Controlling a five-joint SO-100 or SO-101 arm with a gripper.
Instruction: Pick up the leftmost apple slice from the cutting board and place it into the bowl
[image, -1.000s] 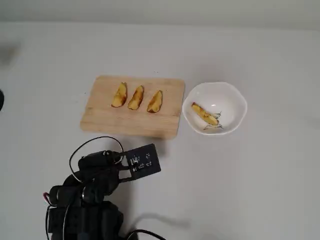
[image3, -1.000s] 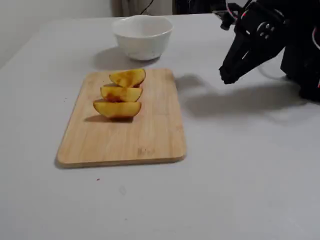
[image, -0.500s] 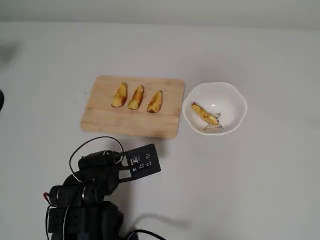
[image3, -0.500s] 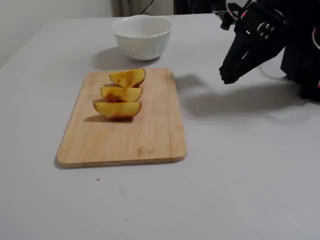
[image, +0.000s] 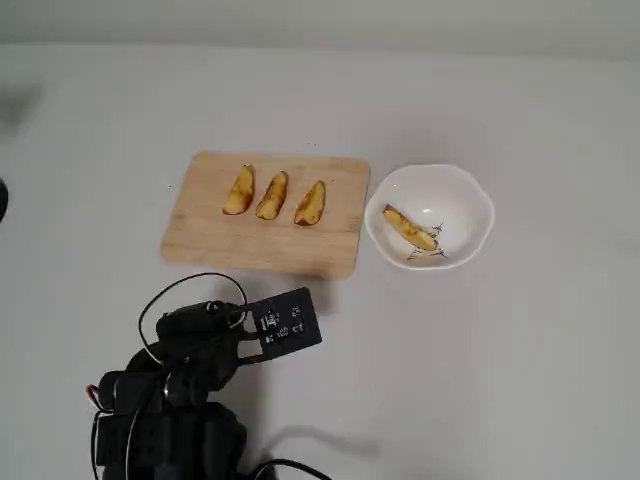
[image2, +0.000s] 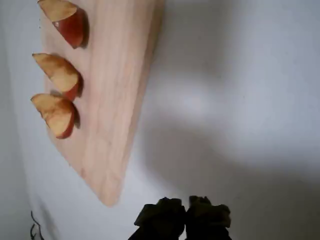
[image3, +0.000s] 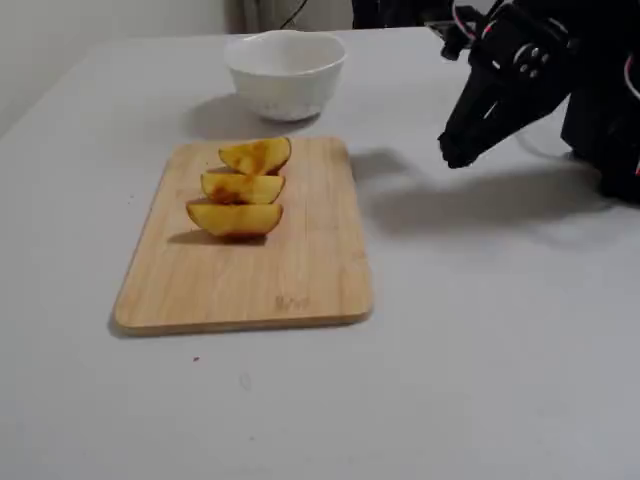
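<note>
Three apple slices lie in a row on the cutting board (image: 262, 240). The leftmost apple slice (image: 238, 190) in the overhead view is the nearest one in the fixed view (image3: 235, 218) and the bottom one in the wrist view (image2: 65, 20). A fourth slice (image: 410, 228) lies in the white bowl (image: 470, 200), right of the board. My gripper (image3: 455, 152) is shut and empty. It hangs above the table off the board's long side, apart from it. The fingertips (image2: 165, 217) touch each other in the wrist view.
The other two slices (image: 272, 195) (image: 310, 203) lie close beside the leftmost one. The arm's black body and cables (image: 170, 400) fill the lower left of the overhead view. Bare white table (image: 480, 360) surrounds the board and bowl.
</note>
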